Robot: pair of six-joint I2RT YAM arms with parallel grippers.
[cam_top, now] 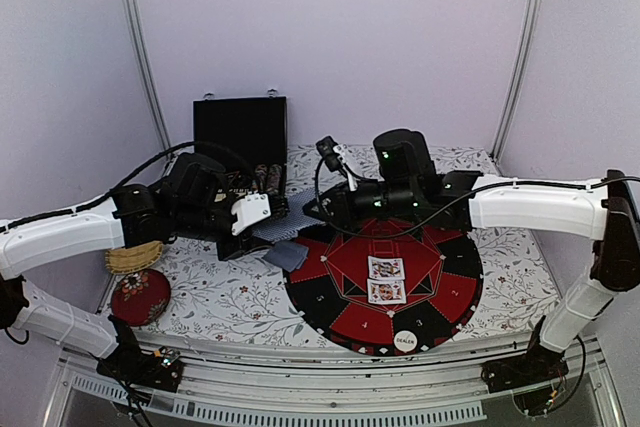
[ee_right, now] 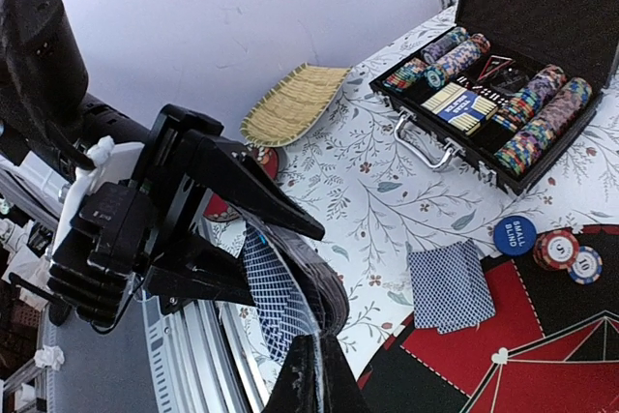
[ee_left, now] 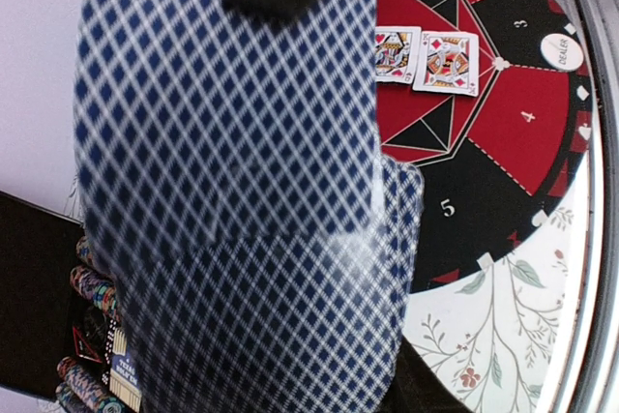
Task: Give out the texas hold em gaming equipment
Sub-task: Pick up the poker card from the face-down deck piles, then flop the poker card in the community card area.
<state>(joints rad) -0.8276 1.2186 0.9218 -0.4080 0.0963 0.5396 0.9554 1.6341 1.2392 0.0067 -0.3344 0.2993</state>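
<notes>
My left gripper (ee_right: 282, 260) is part open around a deck of blue-checked cards (ee_right: 290, 297), held above the table's left part. My right gripper (ee_right: 319, 365) is shut on the edge of a card at the deck's right side. In the left wrist view the card's back (ee_left: 232, 191) fills most of the picture and hides my left fingers. Two face-down cards (ee_right: 450, 284) lie at the mat's edge. Two face-up cards (cam_top: 386, 279) lie at the middle of the red-and-black mat (cam_top: 340, 325). A white DEALER button (cam_top: 405, 341) sits at its near rim. A blue SMALL BLIND button (ee_right: 515, 235) and two chips (ee_right: 569, 255) lie nearby.
The open black chip case (ee_right: 426, 147) with rows of chips stands at the back left. A woven tray (cam_top: 133, 259) and a red round object (cam_top: 140, 297) sit at the table's left edge. Both arms meet over the left-centre of the table.
</notes>
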